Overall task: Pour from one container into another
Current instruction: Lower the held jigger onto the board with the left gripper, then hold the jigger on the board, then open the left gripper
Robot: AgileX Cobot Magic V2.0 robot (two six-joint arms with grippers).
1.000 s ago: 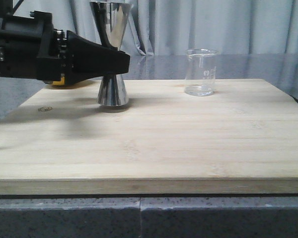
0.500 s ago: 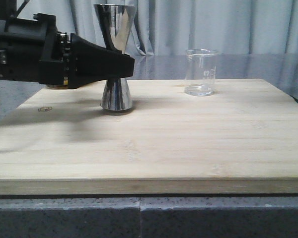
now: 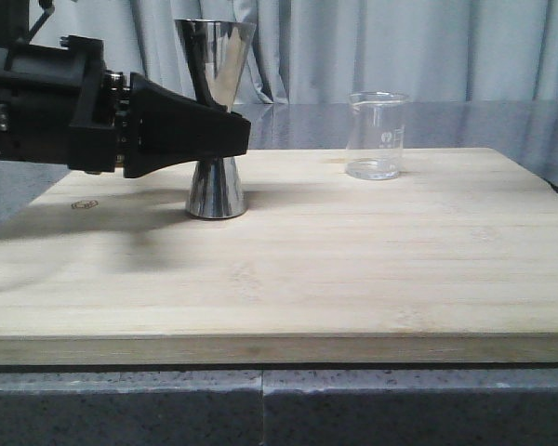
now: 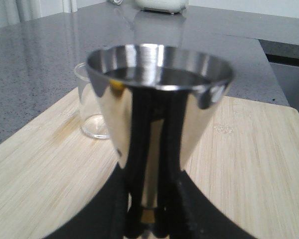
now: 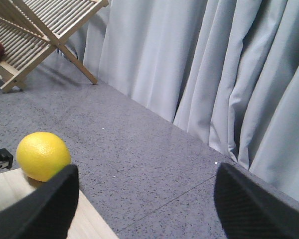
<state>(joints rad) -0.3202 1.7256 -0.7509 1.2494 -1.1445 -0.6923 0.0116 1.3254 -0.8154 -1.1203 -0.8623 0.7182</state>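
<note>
One shiny steel hourglass jigger (image 3: pixel 215 111), clear glass beaker (image 3: pixel 377 136), bamboo board (image 3: pixel 353 269)

The jigger (image 3: pixel 214 121) stands left of the beaker (image 3: pixel 376 136) on the board (image 3: pixel 353 269).

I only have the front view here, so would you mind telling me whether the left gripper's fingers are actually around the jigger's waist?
Observer: In the left wrist view the black fingers stand on either side of the jigger at its narrow waist, close against it.
Operator: Thank you. Is there anything inside its top cup?
Observer: The wrist view looks down past the rim; the inside shows only reflections, so I cannot tell.
Operator: Where is the right gripper? I do not see it.
Observer: Its camera shows open fingers over grey counter, facing the curtain, with a lemon nearby.
Operator: And the beaker?
Observer: The left wrist view shows it standing upright on the board beyond the jigger, apart from it.
</note>
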